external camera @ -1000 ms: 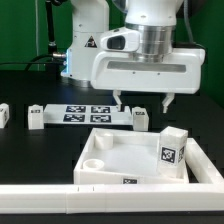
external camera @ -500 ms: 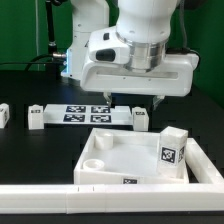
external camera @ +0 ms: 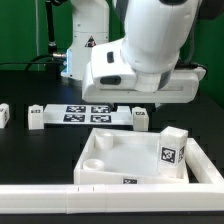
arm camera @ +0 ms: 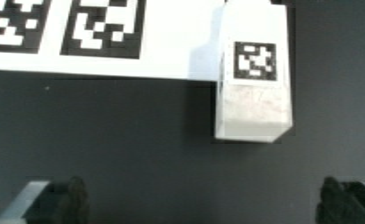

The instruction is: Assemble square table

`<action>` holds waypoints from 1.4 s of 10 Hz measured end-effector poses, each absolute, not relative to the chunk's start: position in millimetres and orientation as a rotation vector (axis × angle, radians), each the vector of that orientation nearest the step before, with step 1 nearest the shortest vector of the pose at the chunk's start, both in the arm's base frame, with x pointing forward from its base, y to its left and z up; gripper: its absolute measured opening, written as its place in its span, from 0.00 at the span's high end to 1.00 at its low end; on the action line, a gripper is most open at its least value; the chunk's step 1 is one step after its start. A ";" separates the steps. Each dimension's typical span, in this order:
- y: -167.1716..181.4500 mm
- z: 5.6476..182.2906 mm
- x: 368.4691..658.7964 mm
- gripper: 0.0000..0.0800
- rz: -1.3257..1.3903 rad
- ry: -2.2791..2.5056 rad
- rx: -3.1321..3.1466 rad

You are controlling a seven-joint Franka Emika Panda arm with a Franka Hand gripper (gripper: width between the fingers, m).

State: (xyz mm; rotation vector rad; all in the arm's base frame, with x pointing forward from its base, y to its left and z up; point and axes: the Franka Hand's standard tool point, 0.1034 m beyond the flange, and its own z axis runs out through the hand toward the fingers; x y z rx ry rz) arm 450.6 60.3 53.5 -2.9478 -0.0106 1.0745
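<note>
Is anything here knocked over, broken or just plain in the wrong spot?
Nothing looks broken or spilled. One tagged leg stands upright at the square slab's corner on the exterior view's right; the other legs lie loose near the marker board.
</note>
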 end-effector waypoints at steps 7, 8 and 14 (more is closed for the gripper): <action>79.7 35.4 447.5 0.19 1.059 0.026 -2.973; 78.8 36.1 440.6 0.19 1.175 0.034 -2.933; 86.3 22.1 427.8 0.19 1.363 0.010 -2.865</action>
